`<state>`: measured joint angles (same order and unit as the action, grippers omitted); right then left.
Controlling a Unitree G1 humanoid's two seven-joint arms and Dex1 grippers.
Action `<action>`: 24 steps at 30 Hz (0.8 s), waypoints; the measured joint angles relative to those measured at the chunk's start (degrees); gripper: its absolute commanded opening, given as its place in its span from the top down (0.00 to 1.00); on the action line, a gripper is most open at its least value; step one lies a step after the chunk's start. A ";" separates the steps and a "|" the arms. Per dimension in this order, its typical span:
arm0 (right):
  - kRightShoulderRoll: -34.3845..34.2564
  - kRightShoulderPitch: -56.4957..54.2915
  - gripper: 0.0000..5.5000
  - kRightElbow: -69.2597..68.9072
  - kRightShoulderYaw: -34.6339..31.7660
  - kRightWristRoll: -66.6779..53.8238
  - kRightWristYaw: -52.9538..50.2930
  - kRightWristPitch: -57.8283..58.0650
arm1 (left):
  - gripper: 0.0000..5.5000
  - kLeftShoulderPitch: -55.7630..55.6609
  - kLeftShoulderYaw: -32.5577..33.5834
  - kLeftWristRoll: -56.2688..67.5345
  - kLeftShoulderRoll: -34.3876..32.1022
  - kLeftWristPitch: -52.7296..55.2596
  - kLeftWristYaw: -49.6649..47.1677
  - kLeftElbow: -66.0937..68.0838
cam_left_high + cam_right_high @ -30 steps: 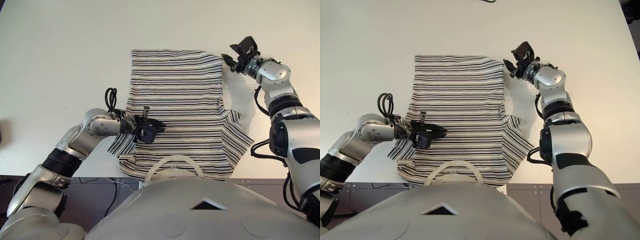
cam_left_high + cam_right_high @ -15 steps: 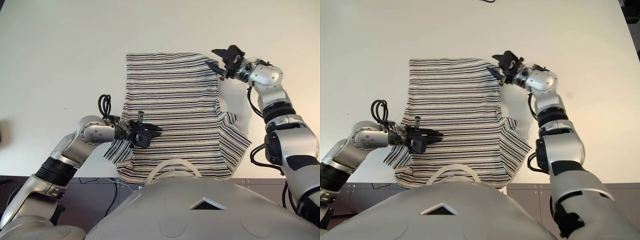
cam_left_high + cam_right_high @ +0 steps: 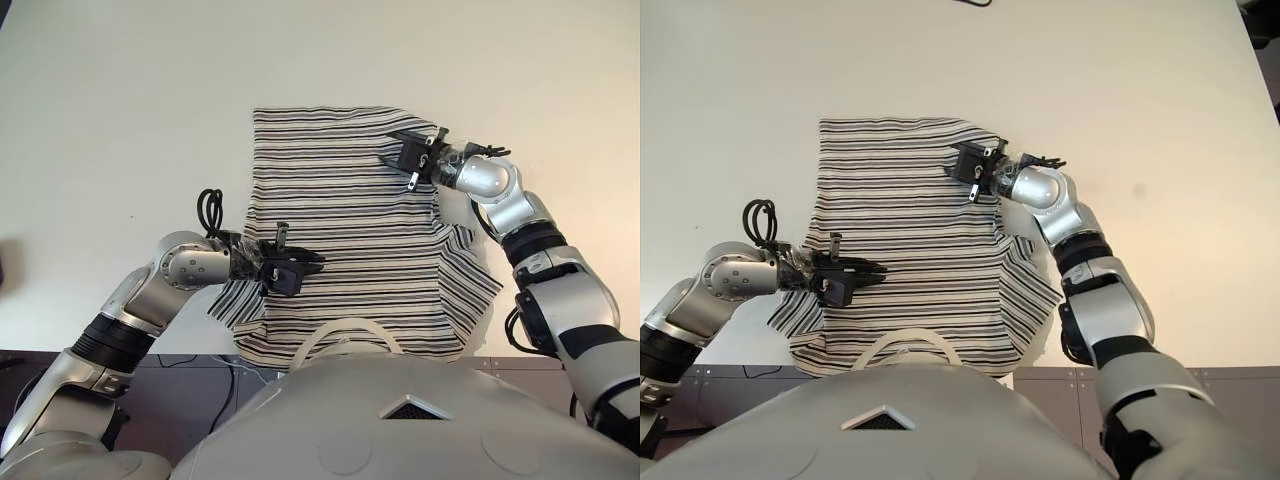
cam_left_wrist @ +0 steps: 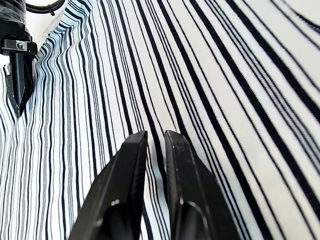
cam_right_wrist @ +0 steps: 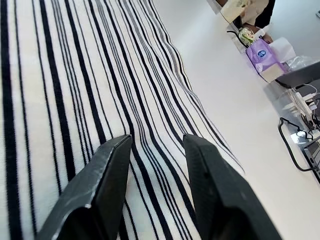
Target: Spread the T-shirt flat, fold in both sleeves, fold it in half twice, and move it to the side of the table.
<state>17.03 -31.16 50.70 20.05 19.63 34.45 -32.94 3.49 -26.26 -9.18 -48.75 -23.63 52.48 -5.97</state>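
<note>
A black-and-white striped T-shirt (image 3: 340,200) lies spread on the white table (image 3: 120,120), its collar at the near edge. Its right sleeve (image 3: 472,282) fans outward, and the left sleeve (image 3: 230,298) lies partly under my left forearm. My left gripper (image 3: 312,262) rests on the shirt's near left part with its fingers (image 4: 127,165) slightly apart and flat on the stripes. My right gripper (image 3: 388,148) hovers open just above the shirt's far right part, inside the hem corner. Striped cloth shows between its fingers (image 5: 107,175).
Bare table surrounds the shirt on the left, the right and beyond it. The table's front edge (image 3: 90,352) runs close to the collar. The right wrist view shows a purple tissue pack (image 5: 264,56) and cables (image 5: 300,150) at the table's far side.
My right gripper has swung from beyond the shirt's far right corner inward, over the cloth. The head camera has not shifted. My left gripper stays where it was on the shirt.
</note>
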 measured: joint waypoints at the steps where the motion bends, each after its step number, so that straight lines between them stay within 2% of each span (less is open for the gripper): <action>1: 0.10 0.56 0.65 -1.76 0.48 -1.85 3.62 -0.22 | 0.88 0.16 0.03 0.00 0.00 0.17 -0.09 -0.19; 7: 1.31 7.41 0.65 -18.53 -3.94 -20.12 21.43 16.97 | 0.88 1.10 0.47 -0.08 -0.01 0.73 -0.46 -1.00; 12: 3.40 8.48 0.65 -24.62 -4.13 -22.28 25.14 25.41 | 0.88 1.19 0.82 -0.08 -0.01 0.72 -0.46 -1.02; 17: 4.12 3.14 0.65 -16.65 -8.05 -20.82 17.63 25.19 | 0.88 0.60 1.48 0.17 1.26 0.72 -1.18 -0.27; 24: 4.44 -6.74 0.65 8.54 -5.04 -9.08 3.84 13.73 | 0.88 -6.67 4.08 4.97 6.03 4.74 -0.41 1.73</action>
<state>21.47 -37.89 59.24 15.01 10.55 38.29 -19.21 -3.18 -22.18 -4.21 -42.73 -18.88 52.07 -4.24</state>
